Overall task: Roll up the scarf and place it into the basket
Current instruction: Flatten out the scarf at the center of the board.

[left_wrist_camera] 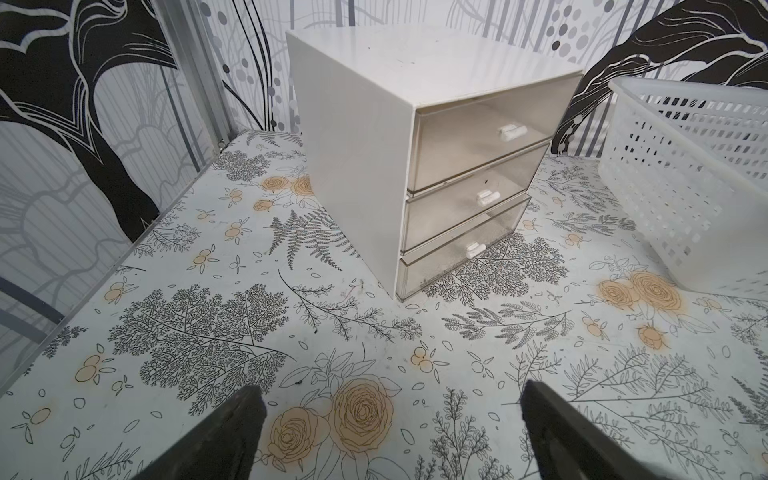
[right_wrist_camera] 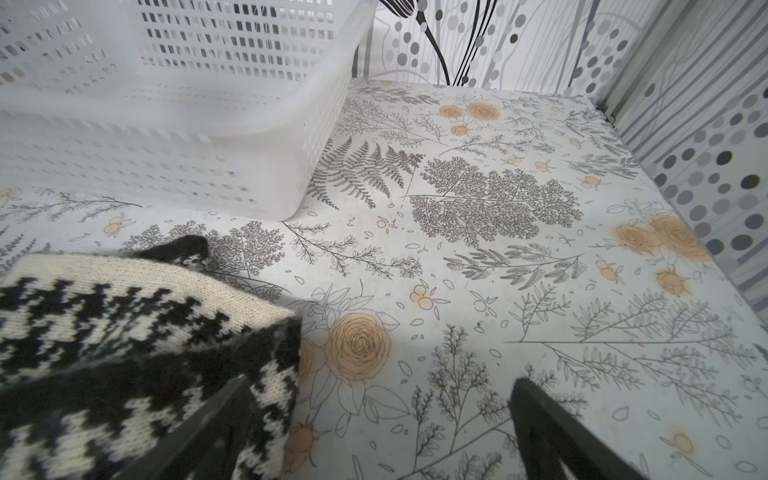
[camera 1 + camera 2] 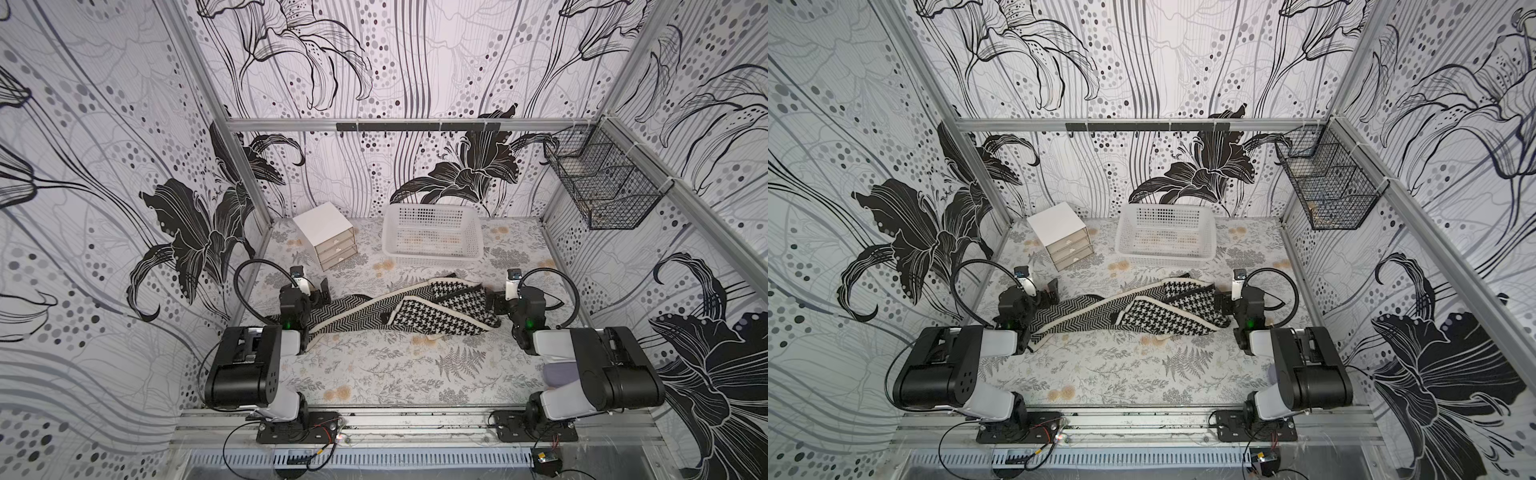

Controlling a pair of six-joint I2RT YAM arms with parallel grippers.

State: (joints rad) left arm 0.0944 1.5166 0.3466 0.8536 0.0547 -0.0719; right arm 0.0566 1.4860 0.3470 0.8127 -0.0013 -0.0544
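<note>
Crosswise, scarf (image 3: 399, 311) lies between left hand (image 1: 390, 397) and right hand (image 2: 382, 384) — both spread apart — basket (image 3: 432, 258) beyond its edge.

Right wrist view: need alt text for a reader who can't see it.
The open right gripper hovers over the floral table, holding nothing. The houndstooth end of the scarf lies loose beside one finger, and the white perforated basket stands just beyond it.

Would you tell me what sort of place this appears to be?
Probably a robot test booth, not a home: a metal frame holds wallpapered panels, a left arm and right arm are bolted to the front rail, and a scarf, basket and drawer box sit as props.
</note>
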